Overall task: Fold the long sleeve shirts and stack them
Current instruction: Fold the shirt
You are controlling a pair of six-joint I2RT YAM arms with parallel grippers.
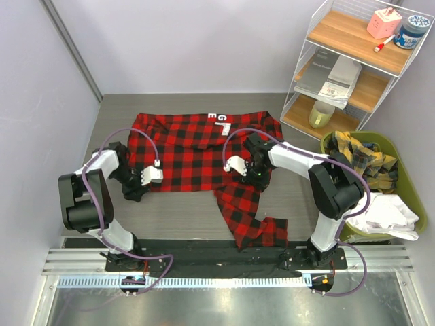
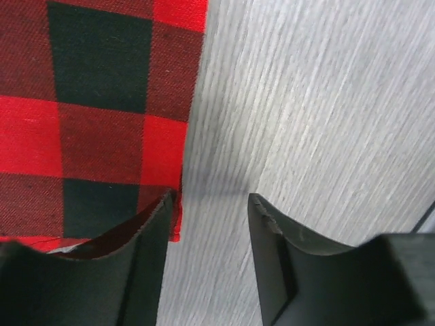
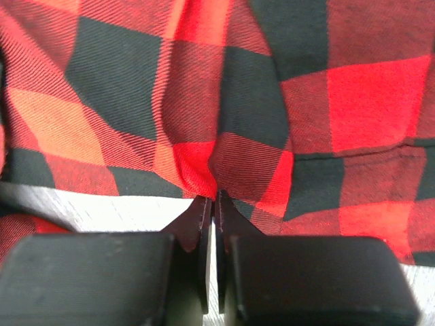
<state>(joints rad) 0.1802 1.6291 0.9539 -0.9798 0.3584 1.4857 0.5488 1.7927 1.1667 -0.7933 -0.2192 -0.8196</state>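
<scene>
Flannel shirt (image 1: pixel 183 153), red-and-black check, is laid out mostly flat on the grey table (image 1: pixel 177 217), between the two arms. The collar end is turned to the right, and white lettering (image 1: pixel 219 121) is seen at the far side. One sleeve (image 1: pixel 253 217) is trailed toward the near edge on the right and is crumpled at its end.

The right gripper (image 3: pixel 209 204) is pinched tight on a small fold of cloth at the shirt's near side edge, by the sleeve, and the check is puckered just above the fingertips. The left gripper (image 2: pixel 211 204) is held with fingers apart at the shirt's left edge. One finger is set at the cloth edge and the other over bare table, so nothing is clamped. Whether that finger is under or on the cloth cannot be told.

A green bin (image 1: pixel 410 183) is placed right of the table, with a yellow plaid garment (image 1: pixel 360 159) and a white cloth (image 1: pixel 384 214) in it. A shelf unit (image 1: pixel 353 61) is placed behind it.
</scene>
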